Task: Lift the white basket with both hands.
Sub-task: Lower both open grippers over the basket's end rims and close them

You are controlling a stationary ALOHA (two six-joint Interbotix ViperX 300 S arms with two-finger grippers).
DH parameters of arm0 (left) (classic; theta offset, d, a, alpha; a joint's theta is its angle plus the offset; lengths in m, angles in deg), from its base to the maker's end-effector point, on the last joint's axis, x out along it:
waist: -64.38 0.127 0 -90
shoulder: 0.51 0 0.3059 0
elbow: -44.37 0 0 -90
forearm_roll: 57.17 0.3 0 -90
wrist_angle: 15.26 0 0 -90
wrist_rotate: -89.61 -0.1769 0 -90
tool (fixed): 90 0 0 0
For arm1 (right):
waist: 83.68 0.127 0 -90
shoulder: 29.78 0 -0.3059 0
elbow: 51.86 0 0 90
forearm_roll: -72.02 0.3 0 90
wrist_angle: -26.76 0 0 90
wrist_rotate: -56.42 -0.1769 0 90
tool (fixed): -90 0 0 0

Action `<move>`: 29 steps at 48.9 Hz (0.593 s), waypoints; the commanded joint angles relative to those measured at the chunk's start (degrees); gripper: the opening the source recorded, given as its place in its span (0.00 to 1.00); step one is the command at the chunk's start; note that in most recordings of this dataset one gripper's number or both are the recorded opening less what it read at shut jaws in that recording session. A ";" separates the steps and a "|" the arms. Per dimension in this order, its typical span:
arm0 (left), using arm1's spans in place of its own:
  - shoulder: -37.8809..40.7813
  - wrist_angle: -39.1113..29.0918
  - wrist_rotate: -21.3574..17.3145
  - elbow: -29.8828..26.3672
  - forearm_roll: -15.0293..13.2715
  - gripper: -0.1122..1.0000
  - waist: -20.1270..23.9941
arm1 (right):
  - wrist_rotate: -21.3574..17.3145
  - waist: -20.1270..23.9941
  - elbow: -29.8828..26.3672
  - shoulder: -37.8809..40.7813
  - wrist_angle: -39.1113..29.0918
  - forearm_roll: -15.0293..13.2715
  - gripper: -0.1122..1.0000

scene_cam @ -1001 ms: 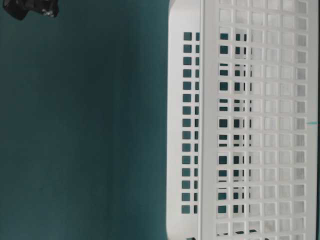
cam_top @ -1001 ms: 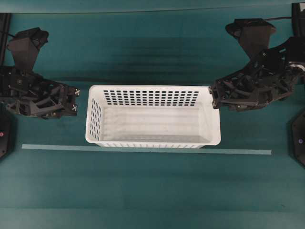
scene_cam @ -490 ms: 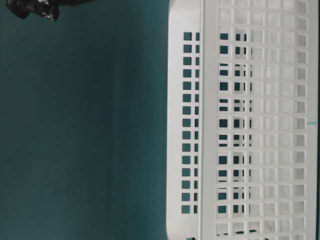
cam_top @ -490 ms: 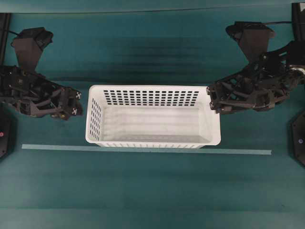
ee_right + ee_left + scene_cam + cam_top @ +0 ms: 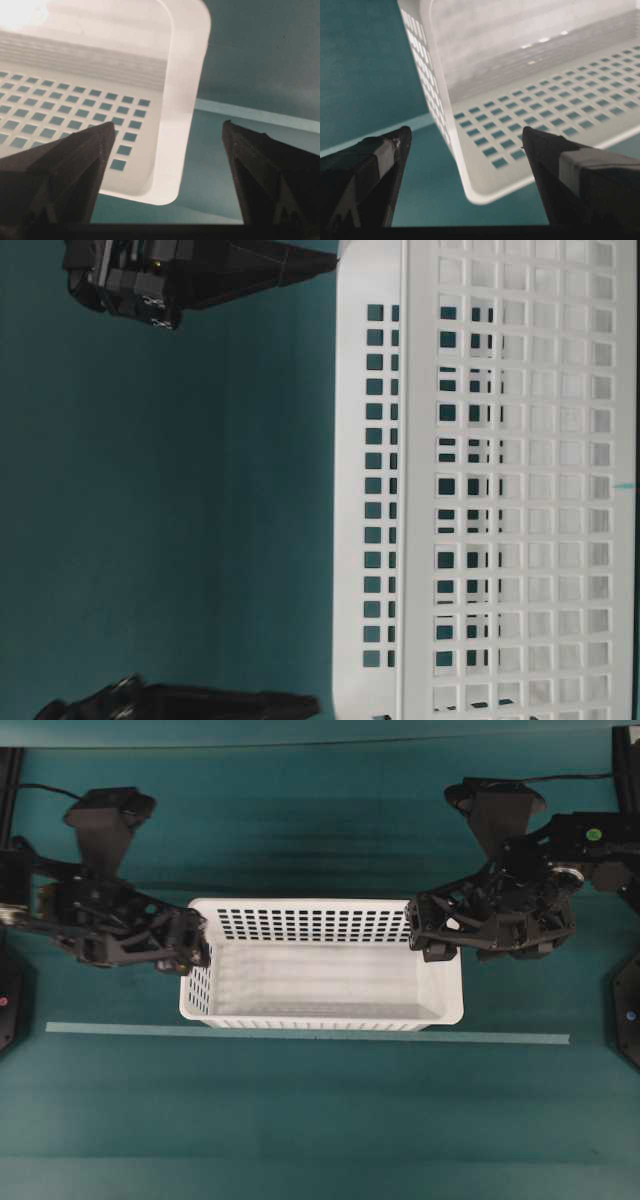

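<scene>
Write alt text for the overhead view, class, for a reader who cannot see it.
A large rectangular white plastic basket with slotted walls sits on a teal table, with a black robot arm at each short end. The left gripper and right gripper have open jaws at the basket's rim. A thin pale strip runs along the basket's near side.

surface: teal tabletop (image 5: 320,1120) | marker: pale tape strip (image 5: 500,1038) lying straight across tabletop

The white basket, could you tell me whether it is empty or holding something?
Empty: the white basket shows only its bare floor from overhead.
</scene>
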 commanded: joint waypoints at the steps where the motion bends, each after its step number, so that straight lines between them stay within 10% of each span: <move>1: 2.37 0.26 -0.09 -1.49 0.09 0.93 0.26 | -0.18 0.18 0.09 1.41 0.53 0.18 0.91; 29: 13.27 6.15 0.18 -0.09 0.09 0.93 0.18 | -2.46 2.29 5.36 8.53 10.46 -0.35 0.91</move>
